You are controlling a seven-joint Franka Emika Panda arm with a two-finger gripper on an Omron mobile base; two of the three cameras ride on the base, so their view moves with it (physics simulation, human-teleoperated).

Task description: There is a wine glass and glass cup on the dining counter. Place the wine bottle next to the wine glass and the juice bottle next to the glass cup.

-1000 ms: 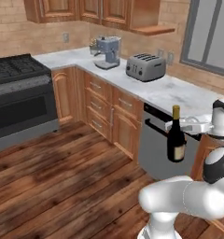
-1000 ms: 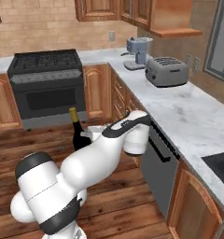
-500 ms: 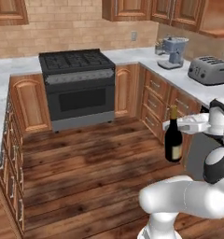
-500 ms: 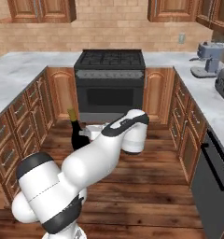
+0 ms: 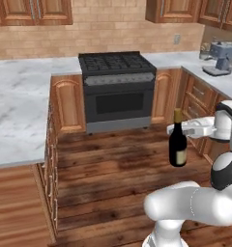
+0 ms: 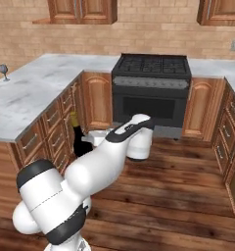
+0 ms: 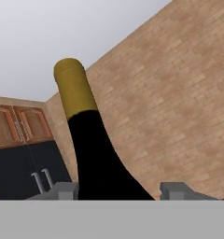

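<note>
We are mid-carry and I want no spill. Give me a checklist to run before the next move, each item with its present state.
1. Wine bottle between the fingers of the gripper: ok.
2. Bottle upright, gold top up: ok.
3. Bottle clear of the floor and the stove: ok.
4. Wine glass in sight, standing far left on the marbled counter: ok.
5. Glass cup and juice bottle located: cannot tell.
6. Free counter beside the wine glass: ok.
</note>
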